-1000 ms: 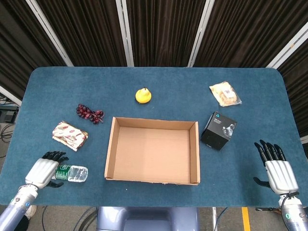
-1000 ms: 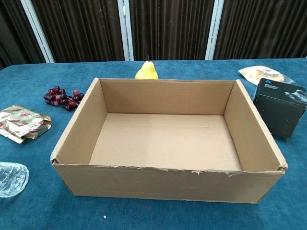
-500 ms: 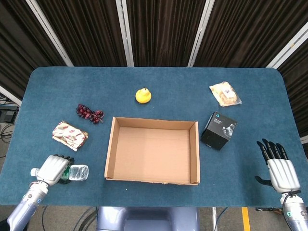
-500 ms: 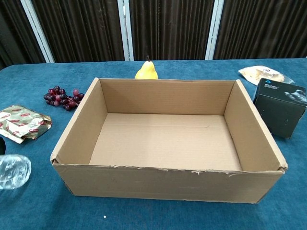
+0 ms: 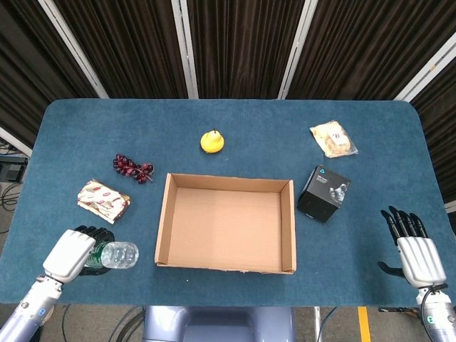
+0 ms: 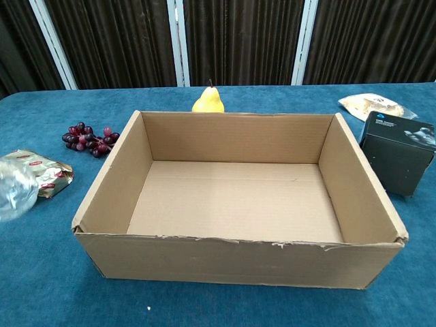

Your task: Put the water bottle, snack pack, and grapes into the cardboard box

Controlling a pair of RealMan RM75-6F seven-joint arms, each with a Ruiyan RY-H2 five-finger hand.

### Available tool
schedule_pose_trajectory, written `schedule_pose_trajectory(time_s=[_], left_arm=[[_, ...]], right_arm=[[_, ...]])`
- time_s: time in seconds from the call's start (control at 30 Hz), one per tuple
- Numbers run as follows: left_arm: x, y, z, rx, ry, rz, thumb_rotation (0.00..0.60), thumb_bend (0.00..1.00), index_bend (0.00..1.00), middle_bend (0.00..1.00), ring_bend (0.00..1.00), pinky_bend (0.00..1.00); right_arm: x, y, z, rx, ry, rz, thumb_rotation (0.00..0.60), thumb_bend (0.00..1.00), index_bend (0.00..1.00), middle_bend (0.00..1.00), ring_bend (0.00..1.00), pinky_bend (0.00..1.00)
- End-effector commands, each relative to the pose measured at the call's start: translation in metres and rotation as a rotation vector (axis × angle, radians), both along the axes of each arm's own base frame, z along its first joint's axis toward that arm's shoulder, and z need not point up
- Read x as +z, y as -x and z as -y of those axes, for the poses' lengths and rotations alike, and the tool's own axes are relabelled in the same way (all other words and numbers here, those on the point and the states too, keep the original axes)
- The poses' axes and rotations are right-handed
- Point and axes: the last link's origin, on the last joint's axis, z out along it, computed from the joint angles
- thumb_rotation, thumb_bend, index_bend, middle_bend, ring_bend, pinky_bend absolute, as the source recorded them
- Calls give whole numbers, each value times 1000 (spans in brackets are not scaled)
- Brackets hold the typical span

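Your left hand [image 5: 71, 254] has its fingers wrapped around the clear water bottle [image 5: 117, 255], holding it at the near left corner of the blue table [image 5: 249, 128]; the bottle's free end sticks out from the hand toward the cardboard box [image 5: 226, 223], with a strip of table between them. In the chest view the bottle [image 6: 15, 193] shows as a blurred clear shape at the left edge, overlapping the snack pack [image 6: 42, 170], and the hand itself is out of that picture. In the head view the snack pack [image 5: 103, 200] lies flat just beyond your left hand, and the grapes [image 5: 132, 168] sit further out past it, off the box's far left corner. The box stands open and upright to the inside of your left hand, nothing in it. Your right hand [image 5: 416, 254] hovers at the near right corner with its fingers straight and spread, holding nothing. Beyond it and inward stands a black box [image 5: 323, 193] just beside the cardboard box's right wall, a bagged pastry [image 5: 333, 138] lies further out, and a yellow pear [image 5: 211, 141] sits behind the box's far wall.
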Motion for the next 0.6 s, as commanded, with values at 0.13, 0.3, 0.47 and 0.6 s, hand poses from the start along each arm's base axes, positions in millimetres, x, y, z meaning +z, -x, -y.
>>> schedule_pose_trajectory(time_s=[0.13, 0.3, 0.47, 0.6], left_arm=[[19, -85, -22, -227, 18, 145, 600, 554, 915, 742, 617, 669], [12, -136, -46, -277, 49, 220, 600, 552, 922, 743, 617, 669], [-15, -181, -69, -276, 160, 287, 600, 557, 926, 743, 620, 669], [-46, -207, -81, -280, 240, 277, 600, 554, 927, 745, 620, 668]], right_arm=[[4, -4, -3, 21, -5, 22, 600, 22, 0, 0, 0, 0], [8, -3, -7, 25, -2, 35, 600, 22, 0, 0, 0, 0], [10, 0, -9, 22, -8, 41, 600, 22, 0, 0, 0, 0], [12, 3, -8, 12, -4, 47, 600, 22, 0, 0, 0, 0]])
